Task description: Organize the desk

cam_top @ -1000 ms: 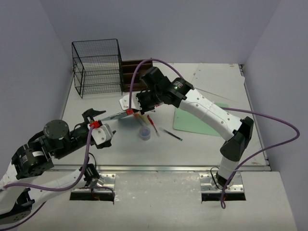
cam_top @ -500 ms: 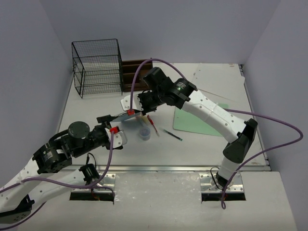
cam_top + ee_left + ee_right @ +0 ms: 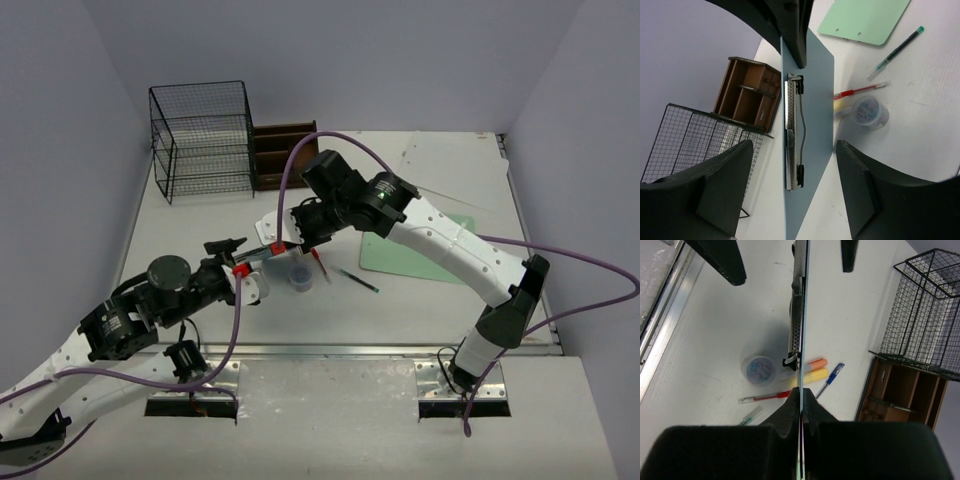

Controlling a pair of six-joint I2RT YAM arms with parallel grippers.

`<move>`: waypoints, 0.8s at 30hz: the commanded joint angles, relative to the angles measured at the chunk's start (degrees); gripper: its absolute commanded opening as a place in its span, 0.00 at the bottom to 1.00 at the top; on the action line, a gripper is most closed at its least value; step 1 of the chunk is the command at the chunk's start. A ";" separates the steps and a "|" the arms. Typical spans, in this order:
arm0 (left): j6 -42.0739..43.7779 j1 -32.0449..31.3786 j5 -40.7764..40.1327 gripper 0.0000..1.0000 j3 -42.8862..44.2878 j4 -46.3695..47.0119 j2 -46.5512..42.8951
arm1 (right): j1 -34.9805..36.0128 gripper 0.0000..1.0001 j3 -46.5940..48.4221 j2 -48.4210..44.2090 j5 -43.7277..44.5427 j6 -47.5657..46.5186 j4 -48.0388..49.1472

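With the right gripper point(image 3: 801, 390) pinched shut on the blue clipboard point(image 3: 810, 100), the left gripper point(image 3: 792, 187), open astride its free end, should centre before squeezing.

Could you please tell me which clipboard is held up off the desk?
The pale blue clipboard, pinched edge-on by the right tool; the green clipboard lies flat on the desk.

Flat white matte desk point(image 3: 400, 310)
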 commanded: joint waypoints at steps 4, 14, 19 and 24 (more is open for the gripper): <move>1.42 0.18 -0.31 0.65 0.50 3.51 -0.85 | 1.25 0.00 0.00 -2.32 -1.26 0.63 2.32; -0.73 0.18 3.11 0.53 -0.95 3.00 0.90 | 2.45 0.00 0.26 -3.35 -2.20 2.27 2.72; -1.51 0.18 3.09 0.52 -1.63 3.27 1.54 | 3.28 0.00 -0.05 -4.28 -2.30 2.63 2.82; -1.90 0.18 3.10 0.45 -2.23 3.20 1.22 | 3.56 0.00 -0.33 -4.71 -2.60 2.81 2.84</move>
